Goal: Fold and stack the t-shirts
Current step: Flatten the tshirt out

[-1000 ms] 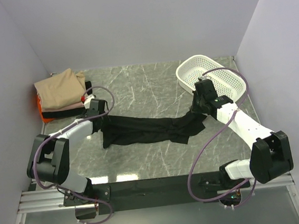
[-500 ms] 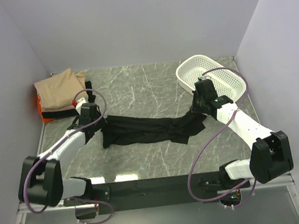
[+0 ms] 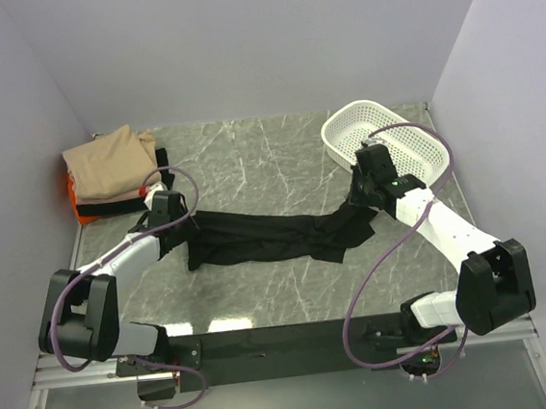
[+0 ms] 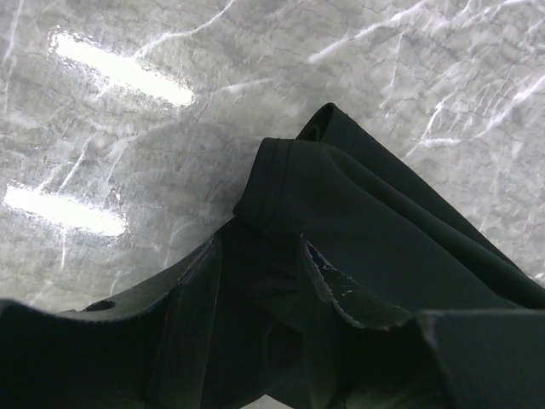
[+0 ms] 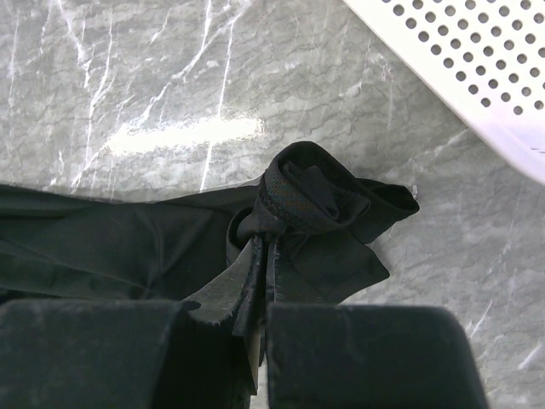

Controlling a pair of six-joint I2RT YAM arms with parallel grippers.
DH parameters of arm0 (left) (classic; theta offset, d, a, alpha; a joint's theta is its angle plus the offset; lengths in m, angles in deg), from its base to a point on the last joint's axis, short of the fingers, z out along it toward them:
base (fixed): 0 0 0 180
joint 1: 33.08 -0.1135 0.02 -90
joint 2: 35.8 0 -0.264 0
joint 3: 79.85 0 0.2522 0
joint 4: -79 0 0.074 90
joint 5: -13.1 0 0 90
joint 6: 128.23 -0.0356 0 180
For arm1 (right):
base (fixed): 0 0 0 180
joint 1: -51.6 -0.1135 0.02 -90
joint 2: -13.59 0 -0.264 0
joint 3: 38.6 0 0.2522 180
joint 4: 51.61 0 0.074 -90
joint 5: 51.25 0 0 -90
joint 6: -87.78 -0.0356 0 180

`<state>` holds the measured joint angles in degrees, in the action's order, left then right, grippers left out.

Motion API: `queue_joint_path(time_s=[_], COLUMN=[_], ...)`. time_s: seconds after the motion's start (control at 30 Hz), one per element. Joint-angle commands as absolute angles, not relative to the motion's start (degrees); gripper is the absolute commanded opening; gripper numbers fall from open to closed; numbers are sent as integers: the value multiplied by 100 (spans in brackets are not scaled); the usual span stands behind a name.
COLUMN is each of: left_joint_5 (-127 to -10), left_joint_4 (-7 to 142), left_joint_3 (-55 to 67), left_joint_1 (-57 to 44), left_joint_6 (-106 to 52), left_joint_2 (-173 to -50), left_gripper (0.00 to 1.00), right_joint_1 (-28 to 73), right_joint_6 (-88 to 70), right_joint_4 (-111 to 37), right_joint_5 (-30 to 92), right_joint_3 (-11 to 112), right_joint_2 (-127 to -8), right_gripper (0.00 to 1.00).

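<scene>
Left gripper [image 4: 260, 256] has shifted lower left; fingers apart, black t-shirt [image 3: 266, 236] between them. Right gripper [image 5: 260, 273] clamps its bunched end mid-frame

We take this for a robotics lab cell rather than a home or a shop. The left arm [image 3: 123, 256] and the right arm [image 3: 440, 227], 2 white-and-black machines trailing purple cables [image 3: 359, 298], are bolted to a black bar [image 3: 267, 340] on an aluminium frame [image 3: 66, 365] at the near edge of a grey marble-patterned table [image 3: 268, 157]. 3 plain pale panels [image 3: 238, 43] box the table in at its left, far and right sides. On the table lie staged props: a white perforated basket [image 3: 367, 123] in its far right corner, a stack of folded t-shirts [image 3: 105, 167] in its far left corner, and a black t-shirt [image 3: 266, 236] across its middle.
</scene>
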<state>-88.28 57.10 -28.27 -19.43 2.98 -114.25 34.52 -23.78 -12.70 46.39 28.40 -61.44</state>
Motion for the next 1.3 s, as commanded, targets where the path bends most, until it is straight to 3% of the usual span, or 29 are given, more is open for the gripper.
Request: queue_joint_path(time_s=[0.0, 0.63, 0.93, 1.27], left_joint_5=[-8692, -8780, -8912, -9491], left_joint_4=[5891, 6085, 5953, 5382], left_joint_3=[-2751, -2514, -2531, -2417], left_joint_1=[-1998, -2130, -2157, -2157], left_joint_6=[246, 220, 185, 342], left_joint_2=[-11551, -12140, -11912, -10675], left_gripper=[46, 43, 24, 4], right_joint_1=[3490, 3490, 3472, 3490], right_joint_6=[-2331, -2322, -2296, -2305], right_joint_4=[-1464, -1456, -1438, -1254], right_joint_5=[4657, 4684, 4710, 4841], right_joint_3=[2843, 2843, 2887, 3027], right_joint_2=[-5989, -6024, -6068, -5867], right_gripper=[0, 0, 0, 0])
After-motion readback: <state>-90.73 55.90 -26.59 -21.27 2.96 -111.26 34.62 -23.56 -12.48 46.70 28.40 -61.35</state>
